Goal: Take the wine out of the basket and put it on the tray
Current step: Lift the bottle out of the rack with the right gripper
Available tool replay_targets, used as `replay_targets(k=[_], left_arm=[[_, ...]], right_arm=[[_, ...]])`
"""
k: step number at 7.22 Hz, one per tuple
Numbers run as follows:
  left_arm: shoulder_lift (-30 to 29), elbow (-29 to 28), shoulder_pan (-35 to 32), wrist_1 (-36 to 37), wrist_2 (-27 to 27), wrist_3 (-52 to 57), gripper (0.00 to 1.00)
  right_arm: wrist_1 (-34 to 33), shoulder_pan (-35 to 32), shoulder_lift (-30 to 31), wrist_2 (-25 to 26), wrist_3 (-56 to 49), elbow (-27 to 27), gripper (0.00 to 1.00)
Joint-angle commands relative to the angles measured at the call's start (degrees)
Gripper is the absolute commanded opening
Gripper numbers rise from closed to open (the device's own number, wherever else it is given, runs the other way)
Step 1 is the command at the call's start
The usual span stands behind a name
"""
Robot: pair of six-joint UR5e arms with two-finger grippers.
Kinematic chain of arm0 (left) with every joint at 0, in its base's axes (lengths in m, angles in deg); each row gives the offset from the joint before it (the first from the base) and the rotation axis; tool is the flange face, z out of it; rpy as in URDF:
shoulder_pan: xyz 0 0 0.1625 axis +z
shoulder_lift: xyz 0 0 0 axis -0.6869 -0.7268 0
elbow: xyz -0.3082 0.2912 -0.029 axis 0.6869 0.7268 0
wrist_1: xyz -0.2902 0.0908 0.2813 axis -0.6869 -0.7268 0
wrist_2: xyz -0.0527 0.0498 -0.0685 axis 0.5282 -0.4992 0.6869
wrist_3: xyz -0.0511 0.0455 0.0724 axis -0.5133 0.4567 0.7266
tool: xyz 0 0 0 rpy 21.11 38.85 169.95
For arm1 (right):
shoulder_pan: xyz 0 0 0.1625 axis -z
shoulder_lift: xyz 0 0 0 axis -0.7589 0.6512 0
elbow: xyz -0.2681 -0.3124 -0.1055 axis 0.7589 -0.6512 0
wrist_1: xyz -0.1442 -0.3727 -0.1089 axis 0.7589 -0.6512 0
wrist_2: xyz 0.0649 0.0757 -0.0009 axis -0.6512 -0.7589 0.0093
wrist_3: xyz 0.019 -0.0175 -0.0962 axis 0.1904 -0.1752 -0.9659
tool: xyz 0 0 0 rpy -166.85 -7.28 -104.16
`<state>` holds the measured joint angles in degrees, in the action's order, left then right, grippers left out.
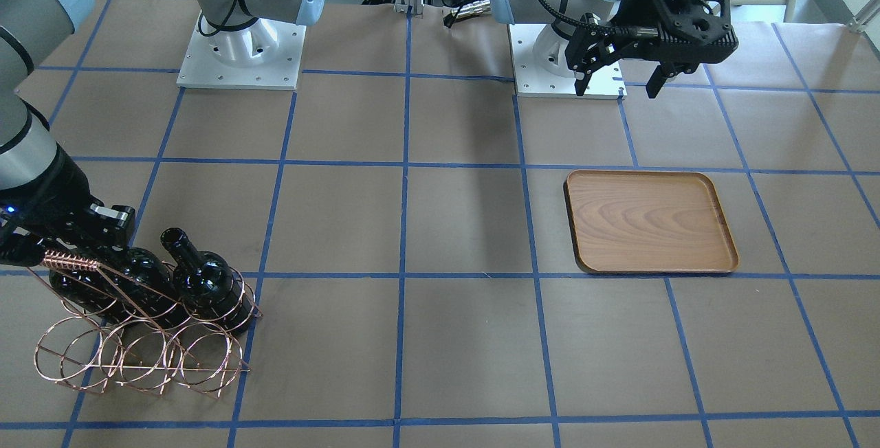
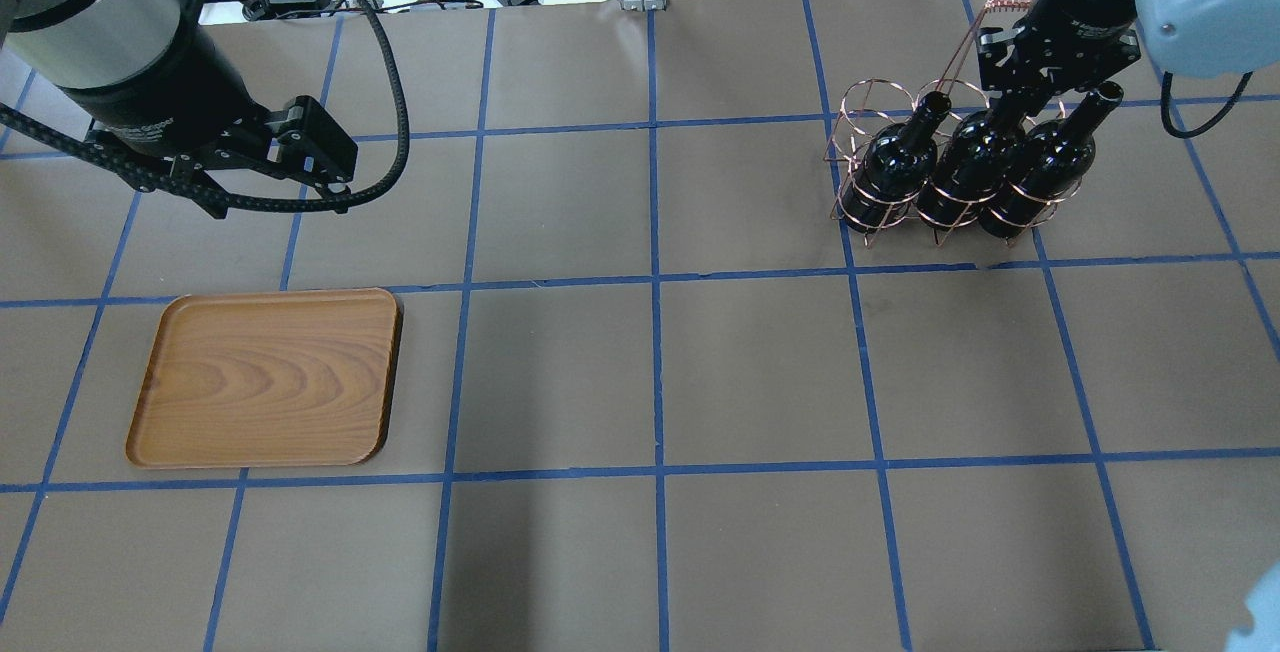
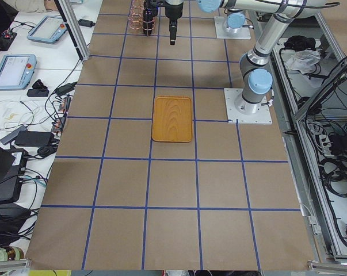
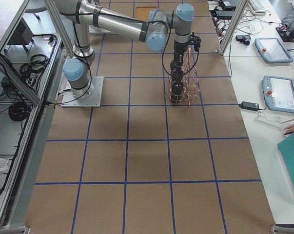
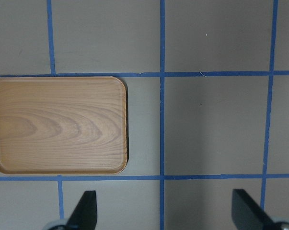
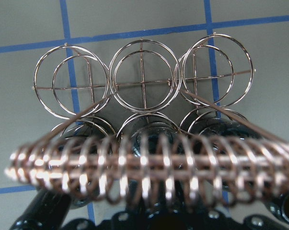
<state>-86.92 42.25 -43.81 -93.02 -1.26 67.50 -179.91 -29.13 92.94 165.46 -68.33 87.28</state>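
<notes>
Three near-black wine bottles lie slanted in the copper wire basket [image 2: 860, 102], necks up. My right gripper [image 2: 1020, 97] is at the neck of the middle wine bottle [image 2: 975, 177] and its fingers look shut on it; the bottle still rests in its rings. In the front view the gripper [image 1: 110, 242] hides that neck beside the basket [image 1: 137, 359]. The right wrist view shows the coiled handle [image 6: 149, 167] across the frame. The wooden tray [image 2: 265, 377] lies bare on the other side, also in the front view [image 1: 650, 221]. My left gripper [image 2: 280, 202] hangs open above the table behind the tray.
The brown table top carries a blue tape grid. The arm bases [image 1: 240, 56] stand at the robot's edge. The left wrist view shows the tray [image 5: 58, 124] below and to the left of the open left gripper [image 5: 166, 211]. Cables lie beyond the table's edge.
</notes>
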Motion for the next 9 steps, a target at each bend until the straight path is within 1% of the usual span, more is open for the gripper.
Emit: replay_targets(k=[1, 2, 3, 4, 5, 6, 7, 8, 9], left_arm=[[0.0, -0.1, 0.1, 0.0, 0.5, -0.3, 1.00], [0.0, 0.0, 0.4, 0.2, 0.5, -0.3, 1.00], [0.1, -0.1, 0.7, 0.0, 0.6, -0.1, 1.00], [0.1, -0.1, 0.9, 0.2, 0.6, -0.2, 1.00], [0.1, -0.1, 1.1, 0.3, 0.6, -0.1, 1.00], [0.1, -0.1, 1.3, 0.4, 0.5, 0.4, 1.00], [0.1, -0.1, 1.4, 0.5, 0.5, 0.5, 1.00], [0.1, -0.1, 2.4, 0.5, 0.5, 0.7, 1.00], [0.1, -0.2, 4.5, 0.6, 0.7, 0.7, 1.00]], right_arm=[[5.1, -0.1, 6.6, -0.4, 0.5, -1.7, 0.00], [12.1, -0.3, 9.5, -0.4, 0.6, -5.8, 0.00], [19.5, -0.7, 11.9, -0.4, 2.6, -8.8, 0.00], [23.7, -1.5, 15.4, -0.6, 6.2, -9.2, 0.00], [26.0, -4.6, 17.2, -0.5, 9.8, -9.1, 0.00], [27.0, -10.1, 17.2, -0.2, 18.9, -8.8, 0.00], [26.5, -16.8, 15.6, 0.1, 26.7, -8.0, 0.00], [25.0, -22.5, 13.0, -0.3, 33.7, -7.9, 0.00], [20.7, -26.8, 10.1, -0.5, 37.3, -7.9, 0.00]])
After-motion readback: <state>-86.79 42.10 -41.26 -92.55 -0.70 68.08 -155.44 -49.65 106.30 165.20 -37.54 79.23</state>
